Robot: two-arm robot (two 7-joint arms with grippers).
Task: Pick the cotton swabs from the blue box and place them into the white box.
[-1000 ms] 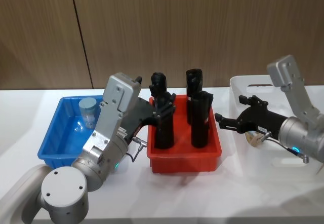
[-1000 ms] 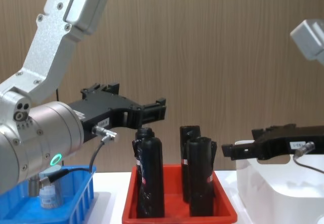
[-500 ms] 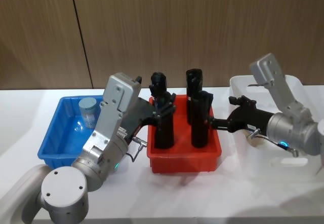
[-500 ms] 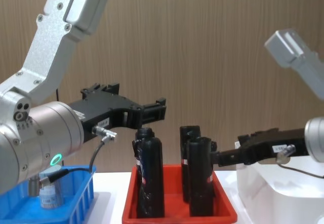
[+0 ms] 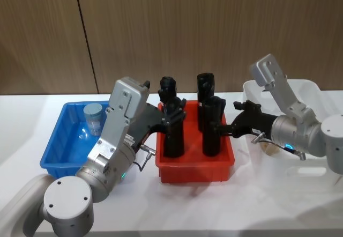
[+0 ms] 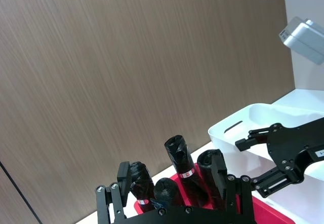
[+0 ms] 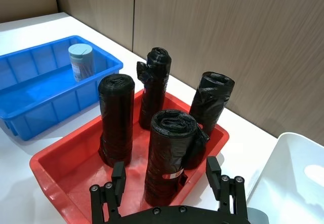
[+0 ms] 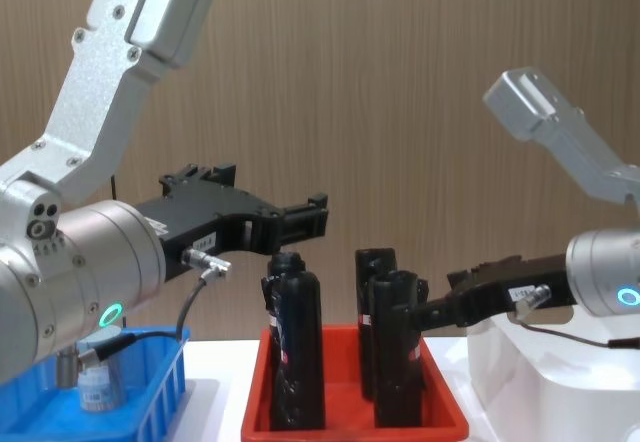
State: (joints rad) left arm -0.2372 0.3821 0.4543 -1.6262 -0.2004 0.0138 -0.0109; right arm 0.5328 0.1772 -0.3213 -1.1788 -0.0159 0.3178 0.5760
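- My right claw [image 7: 165,164] hangs released and empty above the red tray [image 7: 76,138], with the black rolls of plastic bags just ahead of its fingers. My left claw [image 6: 171,165] is also spread and empty.
- The cotton swabs [image 7: 81,61] stand upright in the blue box [image 7: 35,110], beyond the tray and well apart from my right claw. The white box [image 7: 291,155] sits beside that claw.
- I judge the jar light, rigid and smooth, so apt to slip or tip. I'd pinch its body just under the lid.
- It is small and clear, with a pale blue-grey lid.

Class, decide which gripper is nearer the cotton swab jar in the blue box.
Left. The left gripper hangs above the red tray's side nearest the cotton swab jar; the right gripper is over the tray's opposite side, next to the white box.
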